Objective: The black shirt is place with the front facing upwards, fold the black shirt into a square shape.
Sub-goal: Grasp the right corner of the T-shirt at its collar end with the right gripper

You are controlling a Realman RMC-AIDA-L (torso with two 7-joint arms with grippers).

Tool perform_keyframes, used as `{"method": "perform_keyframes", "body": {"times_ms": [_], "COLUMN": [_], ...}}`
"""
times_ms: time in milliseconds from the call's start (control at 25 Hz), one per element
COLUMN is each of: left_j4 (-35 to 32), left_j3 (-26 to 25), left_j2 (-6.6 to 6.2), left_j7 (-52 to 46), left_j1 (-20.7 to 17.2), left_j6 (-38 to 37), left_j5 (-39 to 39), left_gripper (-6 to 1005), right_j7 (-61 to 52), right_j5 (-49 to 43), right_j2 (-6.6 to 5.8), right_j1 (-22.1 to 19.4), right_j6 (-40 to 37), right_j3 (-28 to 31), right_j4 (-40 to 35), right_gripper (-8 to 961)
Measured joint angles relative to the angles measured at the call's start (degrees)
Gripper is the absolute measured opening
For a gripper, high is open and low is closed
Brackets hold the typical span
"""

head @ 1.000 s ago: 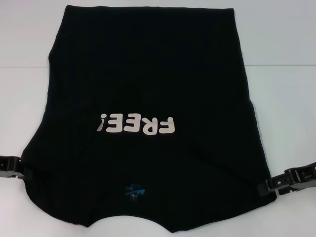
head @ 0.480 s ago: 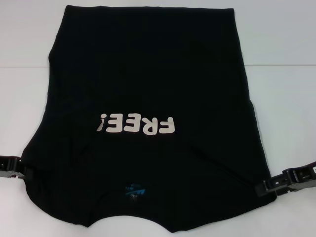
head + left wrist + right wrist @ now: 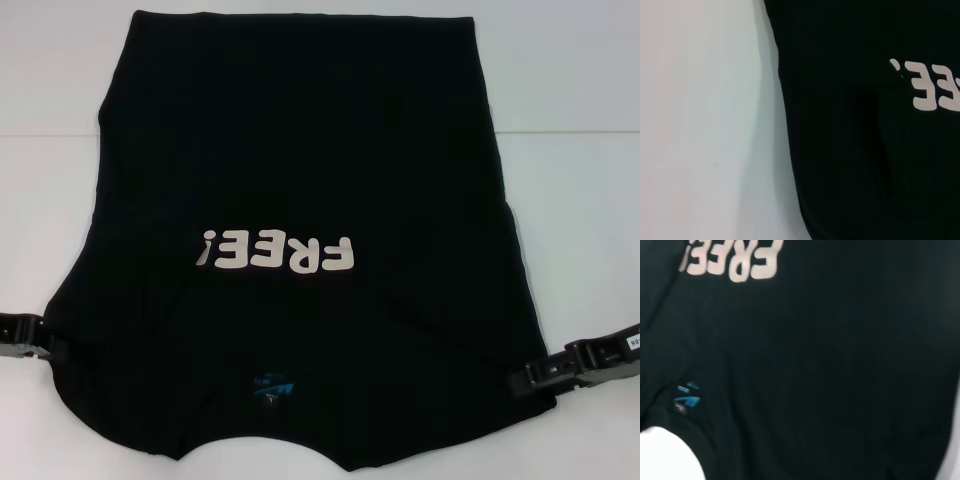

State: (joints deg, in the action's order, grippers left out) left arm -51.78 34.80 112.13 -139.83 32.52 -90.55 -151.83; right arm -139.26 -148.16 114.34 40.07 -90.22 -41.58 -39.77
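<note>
The shirt (image 3: 300,230) lies flat on the white tabletop (image 3: 570,200), front up, with the cream lettering (image 3: 277,255) reading upside down from the head view. So the collar end, with the small blue neck label (image 3: 272,385), is nearest the robot and the hem lies at the far edge. The body is spread without large wrinkles, which suits a fold that needs straight edges. The sleeves appear already tucked in or hidden, though I cannot say which, since the outline flares only slightly toward the near corners.

The left claw (image 3: 45,345) sits at the near left edge of the cloth, touching or just over its border. The right claw (image 3: 530,380) sits at the near right edge, its tip reaching onto the dark fabric. Both come in low and from the sides at about the same level, one on each shoulder. This likely serves a paired lift, carrying the collar end over toward the hem and halving the length. Black fingers against black cloth hide the tips, so I cannot tell whether either claw is apart or clamped on fabric.

The wrist views show only cloth, lettering and bare tabletop, no fingers. Judging from the full spread, no lengthwise fold is made yet.
</note>
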Motion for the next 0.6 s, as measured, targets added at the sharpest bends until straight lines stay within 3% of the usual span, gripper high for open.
{"method": "perform_keyframes", "body": {"times_ms": [600], "left_j4": [0.0], "left_j3": [0.0], "left_j2": [0.01], "left_j7": [0.2], "left_j1": [0.0], "left_j6": [0.1], "left_j5": [0.1], "left_gripper": [28], "right_j7": [0.8], "right_j5": [2.3], "right_j2": [-1.23], "right_j1": [-0.5], "right_j6": [0.6], "right_j3": [-0.2], "right_j4": [1.8], "right_gripper": [833]}}
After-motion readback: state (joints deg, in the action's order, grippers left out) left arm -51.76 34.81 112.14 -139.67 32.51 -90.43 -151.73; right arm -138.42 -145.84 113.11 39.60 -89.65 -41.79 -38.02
